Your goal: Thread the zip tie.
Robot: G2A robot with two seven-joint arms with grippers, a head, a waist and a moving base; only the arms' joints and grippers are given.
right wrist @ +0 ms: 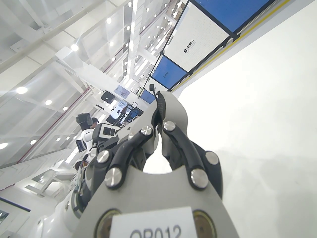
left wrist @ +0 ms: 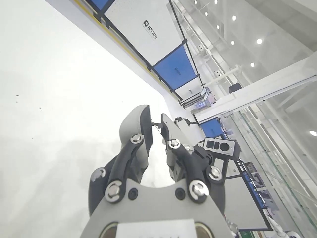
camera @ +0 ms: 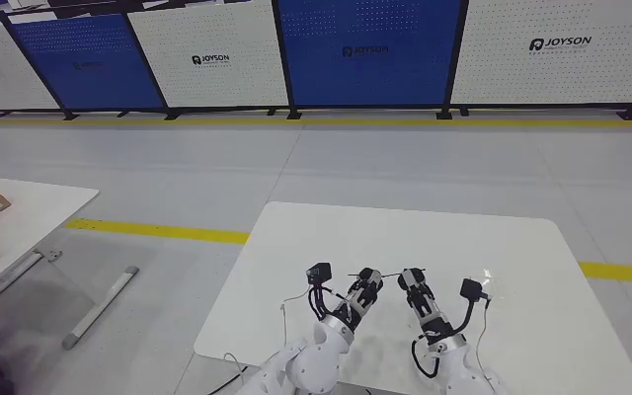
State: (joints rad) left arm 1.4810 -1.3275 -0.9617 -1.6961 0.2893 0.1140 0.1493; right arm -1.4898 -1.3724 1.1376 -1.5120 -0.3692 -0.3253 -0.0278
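While the zip tie [right wrist: 151, 86] is pinched in the tightly closed right gripper [right wrist: 158, 97], its thin tail is seen between the slightly parted fingers of the left gripper [left wrist: 155, 122], white table [camera: 444, 237] below both.

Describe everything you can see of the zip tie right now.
The zip tie is a thin black plastic strap, held in the air above the white table. The right gripper has its jaws shut on it near one end, so the small square head sticks out past the tips. The strap runs roughly level across to the left gripper, where a fine dark strand shows at its tip. No closed loop shows.
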